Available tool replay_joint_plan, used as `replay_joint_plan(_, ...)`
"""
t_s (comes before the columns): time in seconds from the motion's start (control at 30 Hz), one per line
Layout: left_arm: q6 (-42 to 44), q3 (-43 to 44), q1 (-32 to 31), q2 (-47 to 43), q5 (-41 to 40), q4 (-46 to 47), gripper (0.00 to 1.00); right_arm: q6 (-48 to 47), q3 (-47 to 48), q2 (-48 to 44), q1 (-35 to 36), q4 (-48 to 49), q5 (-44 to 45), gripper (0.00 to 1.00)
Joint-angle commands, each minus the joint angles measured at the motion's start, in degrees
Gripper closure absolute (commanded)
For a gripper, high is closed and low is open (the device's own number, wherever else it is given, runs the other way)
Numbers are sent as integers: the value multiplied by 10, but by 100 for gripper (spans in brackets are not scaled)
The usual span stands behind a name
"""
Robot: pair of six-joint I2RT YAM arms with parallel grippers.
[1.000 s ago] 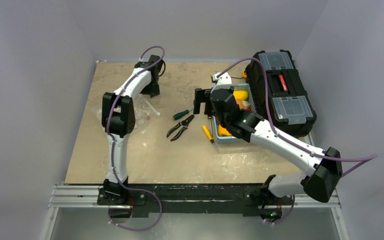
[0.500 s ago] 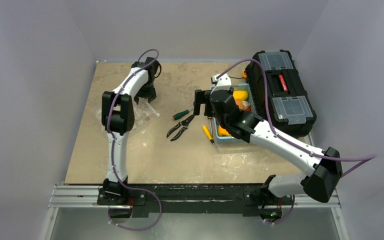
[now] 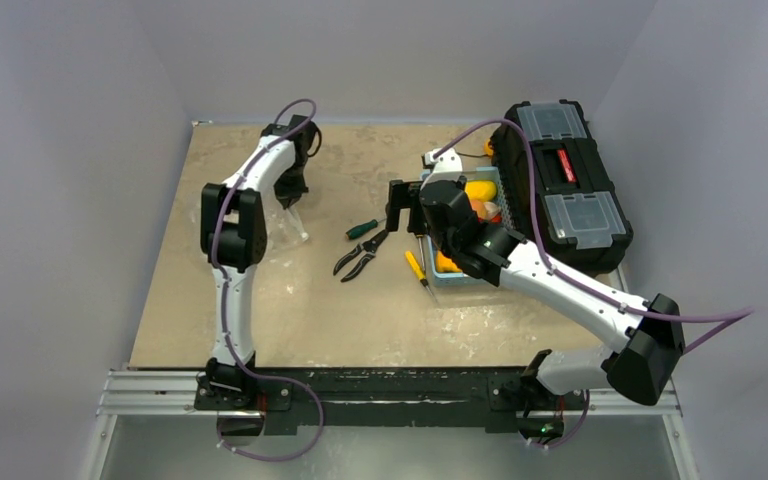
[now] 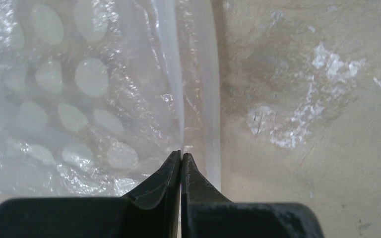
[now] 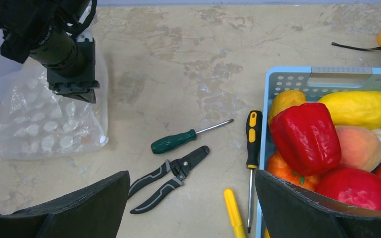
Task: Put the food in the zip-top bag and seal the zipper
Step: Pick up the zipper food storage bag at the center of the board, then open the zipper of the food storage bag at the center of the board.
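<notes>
Far to the left of the light blue basket [image 5: 317, 74], the zip-top bag [image 5: 49, 124] is seen on the table [image 3: 260, 310], and no food seems to be inside it. The left end effector [image 4: 181, 161] is clenched on a thin lip of the bag at the mouth edge, where the zipper [image 4: 174, 84] runs as a pale strip. Only little film is held, so it is judged that the lip could slip out if it is pulled hard, and the floppy mouth could then fall closed. Between the bag and the basket, a green screwdriver [image 5: 178, 141] and pliers [image 5: 171, 178] are lying. The right end effector [image 5: 191, 178] is spread wide and holds nothing; it hangs just left of the basket, above these tools. The food [image 5: 305, 136] is piled inside the basket: a red pepper, yellow, orange and pinkish pieces. These pieces are glossy and packed tightly, so a grasp may be expected to slide off or to drag a neighbour out. A large piece could also catch on the bag's mouth if it is not held open enough.
</notes>
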Motion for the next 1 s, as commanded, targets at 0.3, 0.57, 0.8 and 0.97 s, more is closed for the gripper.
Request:
replay_joint_plan(0.3,92,-215,-7,-344,125,87,100,18,-9,40,0,71,-157,1)
replay_joint_plan(0.57,118,-370,-7,-508,268,137,100,103,-46,92,0,217,-341,1)
replay_joint_plan(0.8,145,-421,-22,-536,342,175,100,217,-38,154,8,288,-368,1)
replay_joint_plan(0.97,142,-417,-23,-522,391,171,100,283,-7,176,36,255,-237,1)
